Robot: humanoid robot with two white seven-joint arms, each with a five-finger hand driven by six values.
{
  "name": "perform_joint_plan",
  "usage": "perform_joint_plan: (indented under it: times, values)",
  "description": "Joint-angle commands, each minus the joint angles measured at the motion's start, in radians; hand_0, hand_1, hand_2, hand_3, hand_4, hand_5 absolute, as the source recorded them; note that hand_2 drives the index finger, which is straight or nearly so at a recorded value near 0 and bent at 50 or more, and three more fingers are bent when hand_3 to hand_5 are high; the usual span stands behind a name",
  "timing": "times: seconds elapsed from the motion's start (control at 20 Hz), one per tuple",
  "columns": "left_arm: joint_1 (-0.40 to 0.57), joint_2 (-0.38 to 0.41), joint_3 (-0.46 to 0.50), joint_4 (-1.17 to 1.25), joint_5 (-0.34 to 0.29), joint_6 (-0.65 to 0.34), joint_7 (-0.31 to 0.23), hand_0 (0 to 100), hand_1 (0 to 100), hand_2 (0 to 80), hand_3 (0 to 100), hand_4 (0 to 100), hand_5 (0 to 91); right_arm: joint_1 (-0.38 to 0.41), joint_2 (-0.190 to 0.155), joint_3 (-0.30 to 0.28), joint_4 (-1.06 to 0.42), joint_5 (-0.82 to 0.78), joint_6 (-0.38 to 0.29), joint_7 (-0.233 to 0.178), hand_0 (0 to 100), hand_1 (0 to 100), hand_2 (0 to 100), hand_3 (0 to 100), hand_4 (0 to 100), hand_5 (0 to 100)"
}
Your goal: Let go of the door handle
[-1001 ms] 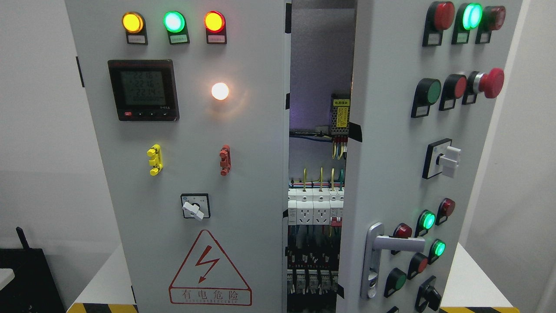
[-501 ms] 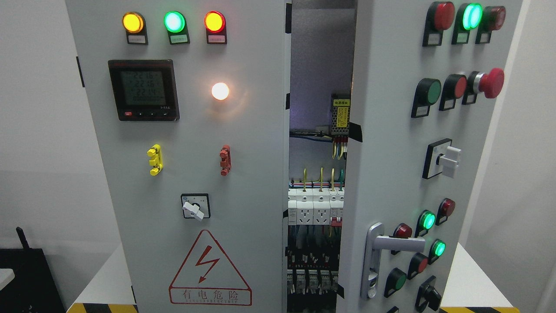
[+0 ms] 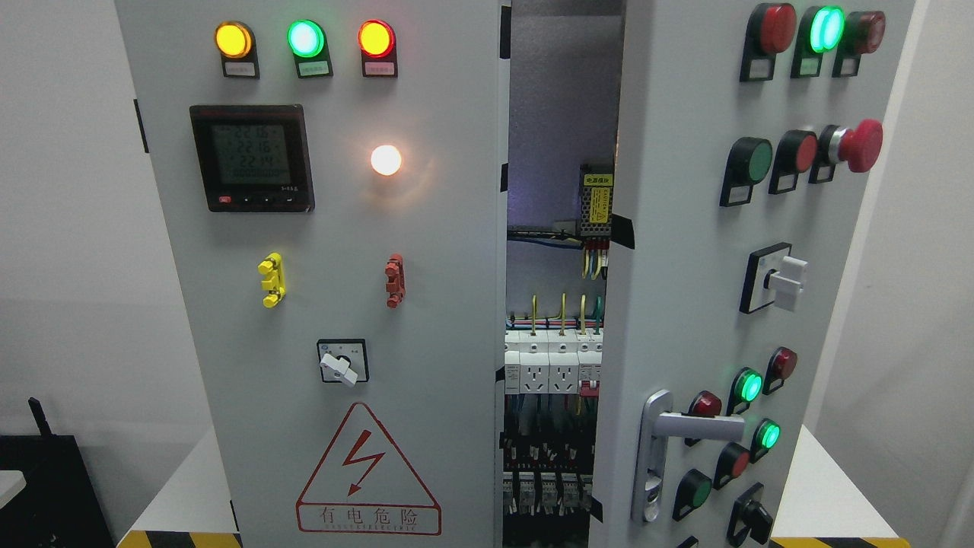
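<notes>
Already free, by the look of it: door handle low on the right door, bare, nothing wrapped round it. Lever lying roughly level, long axis running from the tall silver backplate at the door's inner edge out toward the picture's right, ending just short of the small red and green buttons clustered beside it. Right door swung partly ajar, leaving a gap with wiring, sockets and breakers on show between it and the left door, which sits shut and carries the meter, lamps and warning triangle.

No hand anywhere in view, left or right, so nothing to report on fingers; cannot tell how open either one is or which stands nearer the lever. Judging from where the handle sits, toward the lower right, probably the right arm's territory, yet no arm enters from either bottom corner to confirm that.

Release step judged complete or as good as complete: no contact left to break. Any further move likely just keeping clear of the lever and the open door edge.
</notes>
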Motion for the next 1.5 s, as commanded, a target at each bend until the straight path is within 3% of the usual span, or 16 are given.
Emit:
perform_joint_plan:
  times: [0.0,0.15,0.25,0.35,0.45,0.55,0.75,1.0,1.45]
  values:
    - [0.031,0.0,0.0,-0.031,0.0,0.0,0.001,12,39,0.0,0,0,0.0,0.003,0.059,-0.037,0.481,-0.002,0.002,0.022,52,22,26,47,39,45]
    - [0.031,0.0,0.0,-0.031,0.0,0.0,0.001,12,39,0.0,0,0,0.0,-0.014,0.06,-0.024,0.615,-0.026,0.005,0.051,52,21,26,45,34,43]
    - [0.031,0.0,0.0,-0.031,0.0,0.0,0.001,12,39,0.0,0,0,0.0,-0.015,0.065,-0.017,0.666,-0.06,0.011,0.114,52,20,25,45,29,38]
    - [0.031,0.0,0.0,-0.031,0.0,0.0,0.001,12,39,0.0,0,0,0.0,-0.015,0.083,-0.006,0.712,-0.065,0.011,0.191,52,19,23,38,24,32]
    - [0.031,0.0,0.0,-0.031,0.0,0.0,0.001,12,39,0.0,0,0,0.0,-0.015,0.086,-0.004,0.761,-0.065,0.013,0.253,52,17,17,27,13,22]
    - [0.031,0.0,0.0,-0.031,0.0,0.0,0.001,12,39,0.0,0,0,0.0,-0.015,0.097,-0.003,0.802,-0.065,0.013,0.292,51,17,13,20,5,12]
    - [0.031,0.0,0.0,-0.031,0.0,0.0,0.001,12,39,0.0,0,0,0.0,-0.017,0.125,0.002,0.853,-0.065,0.014,0.324,50,14,9,13,0,1]
    - [0.031,0.0,0.0,-0.031,0.0,0.0,0.001,12,39,0.0,0,0,0.0,-0.024,0.155,0.02,0.885,-0.089,0.039,0.393,49,9,3,1,0,0]
    - [0.031,0.0,0.0,-0.031,0.0,0.0,0.001,12,39,0.0,0,0,0.0,-0.029,0.163,0.037,0.911,-0.106,0.093,0.435,45,5,0,0,0,0]
